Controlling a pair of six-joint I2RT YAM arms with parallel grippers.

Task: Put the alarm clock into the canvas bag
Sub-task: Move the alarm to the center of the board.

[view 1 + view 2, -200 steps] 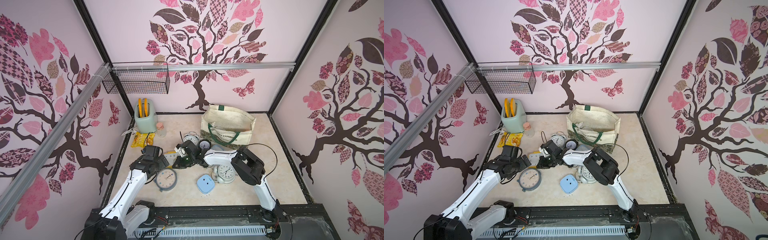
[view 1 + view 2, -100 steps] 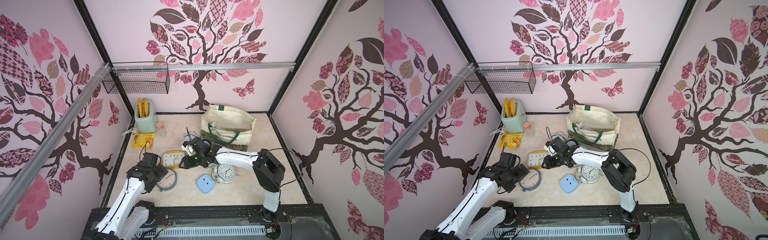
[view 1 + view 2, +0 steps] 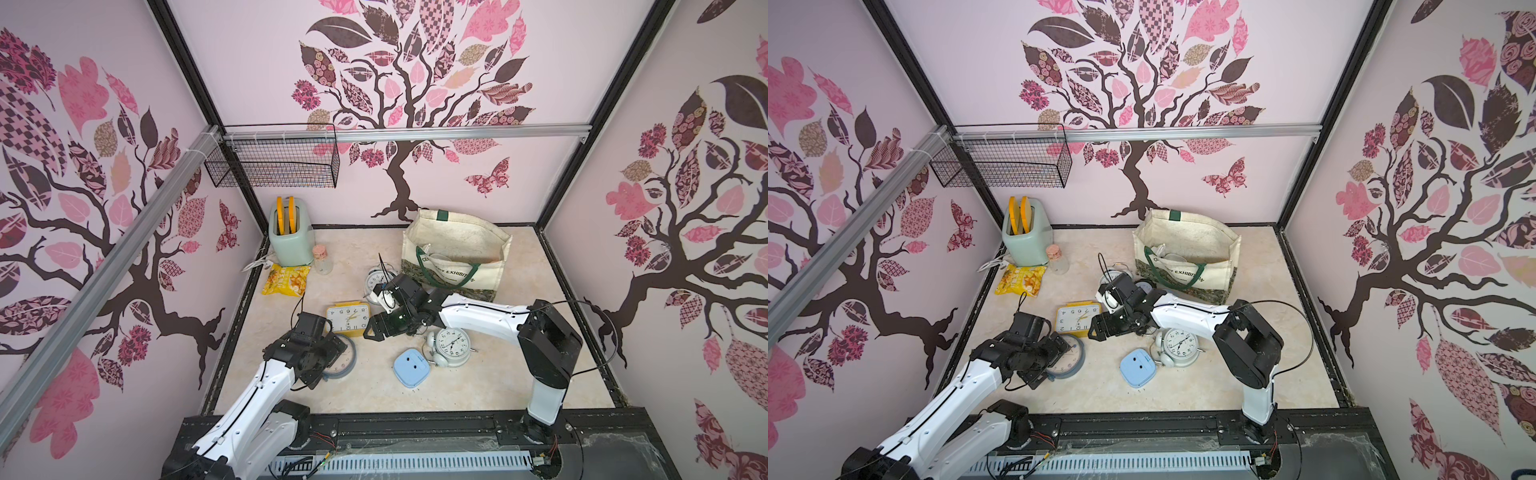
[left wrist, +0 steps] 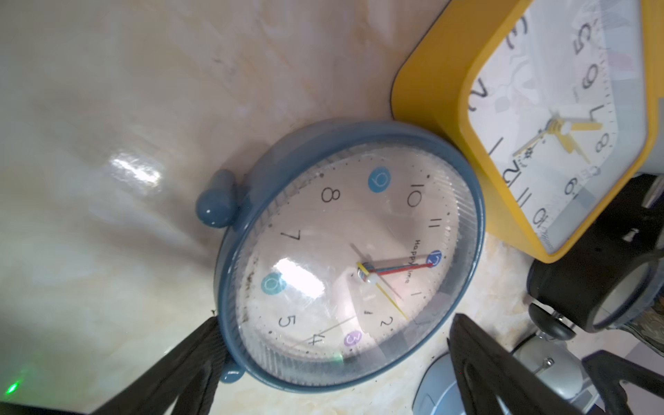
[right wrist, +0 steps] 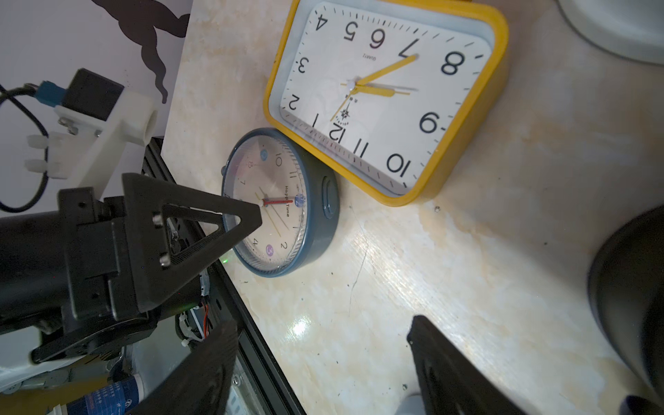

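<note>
Right gripper (image 5: 323,321) jaws have spread since a second ago, empty, at near-right corner of yellow clock (image 3: 348,318), which lies face-up on tabletop (image 3: 374,399). Left gripper (image 4: 334,321) has pulled back nearer; jaws wide, hovering over blue round clock (image 4: 345,258), not closed on it. Canvas bag (image 3: 457,245) stands far right, mouth open. Judgement: neither clock bagged; grasp, carry, drop all remain.

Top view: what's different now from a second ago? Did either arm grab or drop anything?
The right gripper has opened and drawn back a little from the yellow clock, which lies flat on the table. The left gripper, open throughout, pulled back toward the robot's base and now hovers over the blue round clock. Nothing is held. The canvas bag and the white bell clock stayed put.
</note>
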